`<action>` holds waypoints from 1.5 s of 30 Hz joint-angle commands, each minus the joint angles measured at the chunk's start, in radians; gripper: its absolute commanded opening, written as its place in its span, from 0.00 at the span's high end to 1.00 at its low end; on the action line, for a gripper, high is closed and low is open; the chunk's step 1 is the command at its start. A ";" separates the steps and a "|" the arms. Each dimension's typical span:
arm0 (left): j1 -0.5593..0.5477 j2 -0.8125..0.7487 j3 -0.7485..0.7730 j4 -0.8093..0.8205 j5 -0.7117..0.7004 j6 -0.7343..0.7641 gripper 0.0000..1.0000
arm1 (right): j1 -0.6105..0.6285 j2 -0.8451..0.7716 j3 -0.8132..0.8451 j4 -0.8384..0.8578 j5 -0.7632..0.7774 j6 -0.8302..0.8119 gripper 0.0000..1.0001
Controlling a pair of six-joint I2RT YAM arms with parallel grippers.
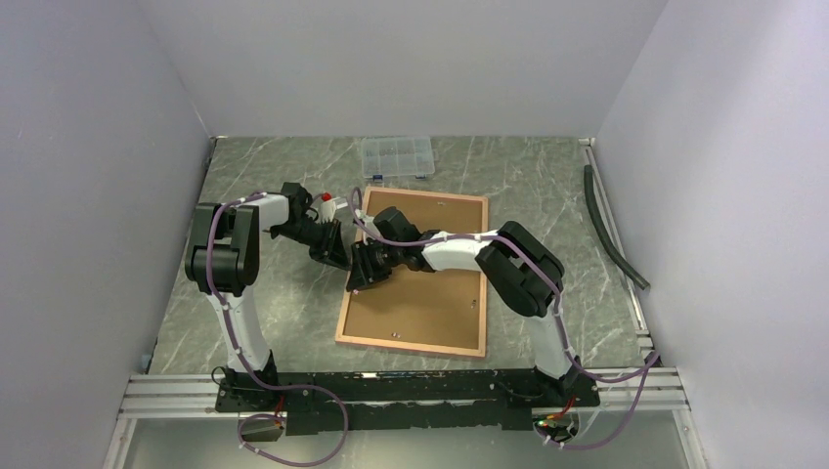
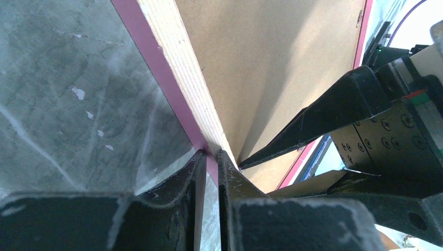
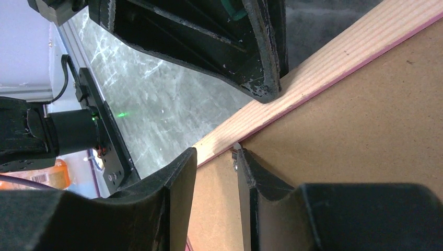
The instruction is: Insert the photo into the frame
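- Brown-backed frame (image 1: 420,303) lies face down; compartment box (image 1: 396,156) sits beyond it, apart.
- Left gripper (image 2: 210,156) apparently nips its left edge; right gripper (image 3: 214,154) straddles it, parted.

1. So the left arm (image 1: 230,293) and right arm (image 1: 533,278) are white shells with chunky black joints, bolted onto a black base bar (image 1: 391,403).
2. Purple cables (image 1: 256,366) loop up each arm from the base bar.
3. Farthest from the base bar: left gripper (image 2: 211,157) and right gripper (image 3: 215,154), matte black wedge fingers with scuffed edges.
4. The right gripper's housing has little black screws (image 2: 387,125).
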 commanded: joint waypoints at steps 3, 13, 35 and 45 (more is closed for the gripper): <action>-0.008 -0.020 0.020 0.014 -0.032 0.014 0.83 | 0.015 0.016 0.028 0.008 -0.038 -0.015 0.64; -0.009 -0.023 0.020 0.016 -0.035 0.016 0.84 | 0.014 0.035 0.020 0.041 -0.118 0.024 0.68; -0.008 -0.040 0.032 0.009 -0.046 0.015 0.85 | -0.035 -0.054 0.127 -0.055 -0.024 -0.069 0.55; 0.008 -0.041 0.067 0.032 -0.032 -0.040 0.78 | -0.155 -0.146 0.040 -0.009 0.047 -0.054 0.38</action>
